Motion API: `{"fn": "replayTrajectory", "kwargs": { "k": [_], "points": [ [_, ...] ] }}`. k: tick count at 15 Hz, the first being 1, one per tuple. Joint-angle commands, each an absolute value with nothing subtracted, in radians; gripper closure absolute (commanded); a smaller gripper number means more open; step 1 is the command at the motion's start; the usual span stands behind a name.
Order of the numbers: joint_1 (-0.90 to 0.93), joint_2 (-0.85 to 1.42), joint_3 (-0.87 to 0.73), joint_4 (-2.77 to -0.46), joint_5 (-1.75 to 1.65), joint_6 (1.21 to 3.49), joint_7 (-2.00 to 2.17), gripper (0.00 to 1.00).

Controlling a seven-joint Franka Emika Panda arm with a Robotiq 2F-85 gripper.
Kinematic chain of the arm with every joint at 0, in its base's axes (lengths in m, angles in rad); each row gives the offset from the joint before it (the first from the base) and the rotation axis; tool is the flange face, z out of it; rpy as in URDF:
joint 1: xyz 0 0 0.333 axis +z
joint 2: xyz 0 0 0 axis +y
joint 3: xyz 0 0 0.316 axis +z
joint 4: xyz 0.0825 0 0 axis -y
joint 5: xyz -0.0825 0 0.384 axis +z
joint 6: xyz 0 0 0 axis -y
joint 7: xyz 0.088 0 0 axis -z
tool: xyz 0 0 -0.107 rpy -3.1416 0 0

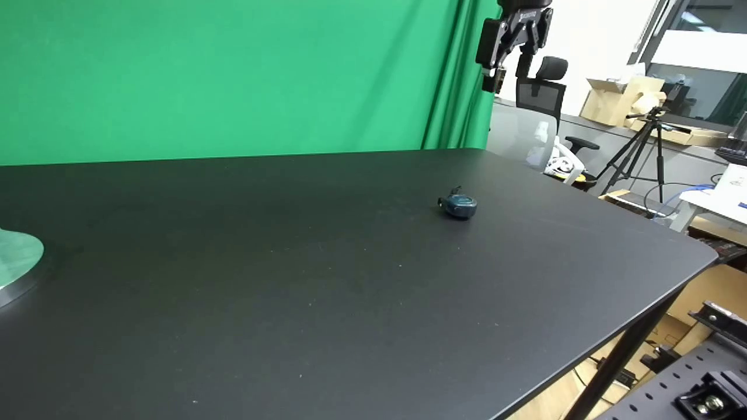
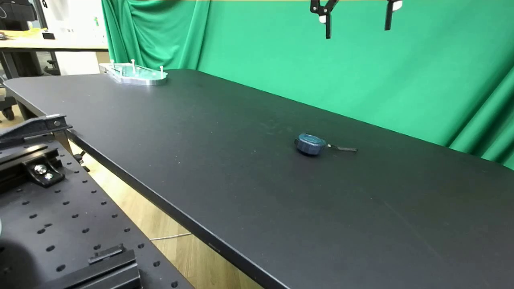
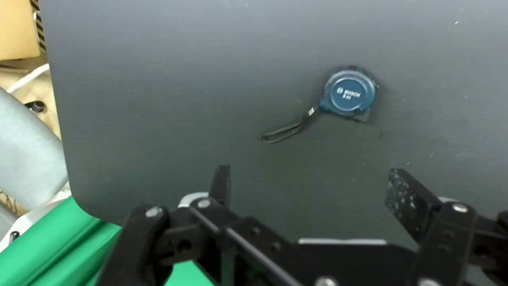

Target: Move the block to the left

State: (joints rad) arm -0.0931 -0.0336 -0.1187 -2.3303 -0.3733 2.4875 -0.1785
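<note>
A dark blue tape measure (image 3: 349, 94) (the block my task names) lies flat on the dark worktop (image 3: 158, 99), its round face turned up. In the wrist view that face reads "BOSCH" in white letters beside a small ringed emblem; under the name, a digit too blurred for me to call stands before an "m". A black looped strap (image 3: 283, 133), pale at its root, trails from it.

My tool (image 3: 309, 174) hangs high above the worktop, well apart from the tape measure in both exterior views, its fingers (image 3: 410, 202) spread wide with only air between them; I have hold of nothing. In the wrist view the tape measure shows ahead of the fingertips, between the lines of the two fingers and nearer the one at that picture's right. Faint markings (image 1: 527, 16) on the tool's body, in an exterior view, are too small for me to read.

A green curtain (image 2: 361, 80) backs the worktop in both exterior views. In an exterior view a pegged, pale green plate (image 2: 142, 82) rests near the worktop's far end, well apart from the tape measure. Beyond the worktop, in an exterior view, stand an office chair (image 1: 540, 96) and a black tripod (image 1: 658, 131).
</note>
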Motion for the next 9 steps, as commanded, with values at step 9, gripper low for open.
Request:
{"fn": "replayTrajectory", "kwargs": {
  "k": [9],
  "points": [
    [-0.086,0.158,-0.108,-2.27,-0.337,2.64,-0.122,0.0]
  ]
}}
